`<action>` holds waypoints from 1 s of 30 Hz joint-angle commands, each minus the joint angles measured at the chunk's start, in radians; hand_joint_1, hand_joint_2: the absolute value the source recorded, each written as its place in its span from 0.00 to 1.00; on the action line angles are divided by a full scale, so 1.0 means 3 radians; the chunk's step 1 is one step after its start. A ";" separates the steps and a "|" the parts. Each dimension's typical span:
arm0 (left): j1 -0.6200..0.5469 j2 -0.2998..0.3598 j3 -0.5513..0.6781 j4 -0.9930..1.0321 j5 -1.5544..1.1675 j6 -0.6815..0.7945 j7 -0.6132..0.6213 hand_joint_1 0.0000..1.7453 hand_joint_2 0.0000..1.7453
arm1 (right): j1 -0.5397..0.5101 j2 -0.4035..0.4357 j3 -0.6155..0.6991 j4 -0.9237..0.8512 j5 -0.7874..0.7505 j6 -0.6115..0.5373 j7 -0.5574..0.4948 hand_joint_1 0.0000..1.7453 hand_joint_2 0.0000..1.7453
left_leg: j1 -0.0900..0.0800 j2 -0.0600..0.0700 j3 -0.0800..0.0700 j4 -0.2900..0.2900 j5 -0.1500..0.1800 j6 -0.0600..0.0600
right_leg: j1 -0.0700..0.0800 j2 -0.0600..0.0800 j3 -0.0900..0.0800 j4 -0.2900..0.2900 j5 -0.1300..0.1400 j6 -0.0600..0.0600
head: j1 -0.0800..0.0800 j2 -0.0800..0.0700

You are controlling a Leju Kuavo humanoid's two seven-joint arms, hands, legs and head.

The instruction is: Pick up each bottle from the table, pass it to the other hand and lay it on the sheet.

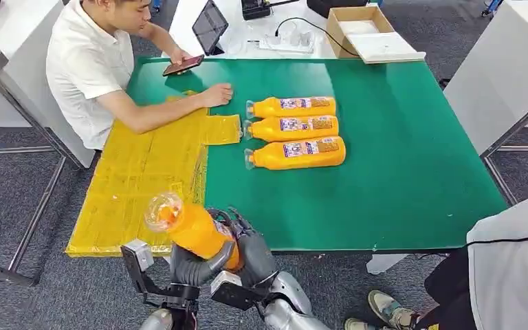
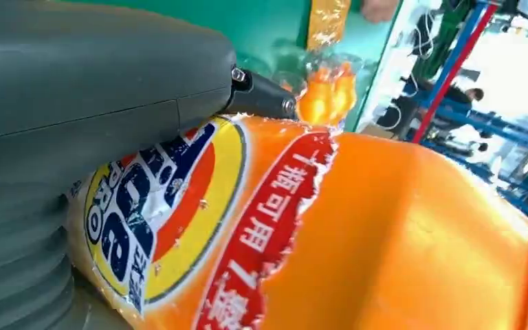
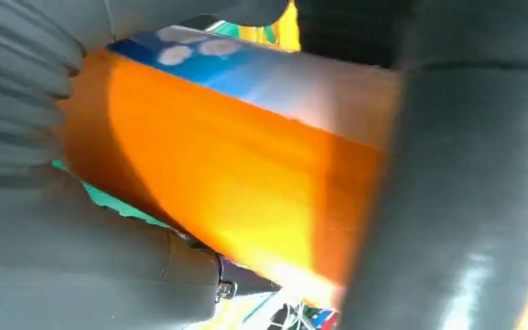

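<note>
Held bottle [image 1: 191, 228]: orange, clear cap end. Sits at desk's near edge, approx 7 o'clock from the desk [image 1: 399, 137] centre. Long axis runs approx 10 to 4 o'clock, cap toward 10, tilted up. Base end hidden behind both hands.

Left hand [image 1: 196, 265]: fingers wrapped round the bottle's lower body from beneath; grasping it. Fingertips hidden by bottle.

Right hand [image 1: 251, 251]: dark fingers [image 1: 237, 223] closed against the bottle's base end from the 4 o'clock side; grasping it too. Contact surface hidden in head view.

Left wrist view: grey thumb [image 2: 110, 89] pressed on label; label text partly legible, torn edge; bottle [image 2: 385, 240] cut off at the frame. Head view shows no label detail.

Right wrist view: blurred; orange body [image 3: 234, 185] with blue-white label strip, wedged between grey hand parts [image 3: 467, 192]. Which hand each part belongs to: cannot tell.

Yellow sheet [image 1: 151, 179]: at 9 o'clock on the desk, near corner overhangs the edge. No bottle lies on it.

Three more bottles [image 1: 295, 130]: side by side at desk centre, lying flat, long axes approx 9 to 3, caps toward 9.

Person [image 1: 89, 62]: seated at 10 o'clock, one hand resting on the desk just beyond the sheet, phone in other.
</note>
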 commanded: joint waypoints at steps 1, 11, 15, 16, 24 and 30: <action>-0.0035 -0.0023 0.0307 -0.0076 0.0422 -0.0008 0.0238 1.00 1.00 | 0.0130 -0.0009 0.0210 0.0102 -0.0083 -0.0091 -0.0163 0.00 0.00 | 0.0005 0.0001 0.0016 -0.0002 -0.0006 -0.0006 | 0.0006 -0.0004 0.0017 -0.0004 -0.0006 -0.0007 | 0.0003 0.0000; -0.0365 0.0230 0.0437 0.0527 -0.1331 0.1597 -0.0170 1.00 1.00 | 0.0316 -0.0121 0.0218 -0.0151 0.0010 -0.0593 -0.0362 0.00 0.00 | 0.0004 0.0000 0.0012 -0.0004 -0.0003 -0.0005 | 0.0005 -0.0004 0.0012 -0.0005 -0.0004 -0.0006 | 0.0003 0.0000; -0.0695 0.0038 0.1303 0.0974 -0.2975 0.1597 -0.0032 1.00 1.00 | 0.0464 -0.0136 0.0140 -0.0458 -0.0024 -0.0750 -0.0481 0.00 0.00 | 0.0003 -0.0003 0.0009 -0.0005 0.0001 -0.0005 | 0.0004 -0.0006 0.0009 -0.0004 -0.0001 -0.0006 | 0.0003 0.0000; -0.0797 -0.0004 0.1491 0.1039 -0.3620 0.1597 0.0091 1.00 1.00 | 0.0502 -0.0142 0.0141 -0.0557 -0.0011 -0.0824 -0.0504 0.00 0.00 | 0.0005 -0.0004 0.0019 -0.0008 -0.0001 -0.0009 | 0.0006 -0.0010 0.0019 -0.0006 -0.0004 -0.0010 | 0.0001 0.0000; -0.1211 0.0087 0.1392 0.1487 -0.5191 0.1597 0.0761 1.00 1.00 | 0.0564 -0.0187 0.0156 -0.0773 -0.0048 -0.0812 -0.0504 0.00 0.00 | 0.0004 0.0000 0.0018 -0.0004 -0.0001 -0.0008 | 0.0005 -0.0012 0.0019 -0.0003 -0.0005 -0.0009 | 0.0004 0.0000; -0.2198 0.0259 0.0926 0.3064 -0.5286 0.0978 0.1406 1.00 1.00 | 0.0552 -0.0107 0.0148 -0.0757 -0.0191 -0.0507 -0.0490 0.00 0.00 | 0.0005 -0.0015 0.0009 -0.0002 0.0004 -0.0008 | 0.0006 -0.0027 0.0013 0.0000 -0.0004 -0.0008 | 0.0004 0.0000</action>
